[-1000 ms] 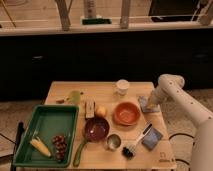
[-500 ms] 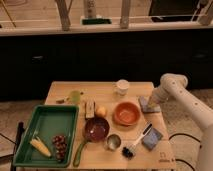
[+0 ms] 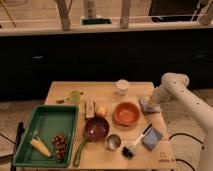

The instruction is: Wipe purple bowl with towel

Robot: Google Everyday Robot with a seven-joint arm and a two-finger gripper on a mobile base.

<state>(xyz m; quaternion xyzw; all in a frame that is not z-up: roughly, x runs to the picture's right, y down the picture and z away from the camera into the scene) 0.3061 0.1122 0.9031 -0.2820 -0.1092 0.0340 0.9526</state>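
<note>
We see the purple bowl (image 3: 96, 129) near the desk's (image 3: 102, 91) front edge, between a green tray (image 3: 30, 116) and a metal cup (image 3: 113, 142). An orange bowl (image 3: 126, 113) sits between it and the towel (image 3: 144, 105) at the right edge. There the bent arm has raised the gripper (image 3: 152, 100); we cannot tell its grip.

Gripper (image 3: 152, 101) at the towel (image 3: 145, 105) beside the orange bowl (image 3: 126, 113) (purple bowl (image 3: 96, 129) well apart)
</note>
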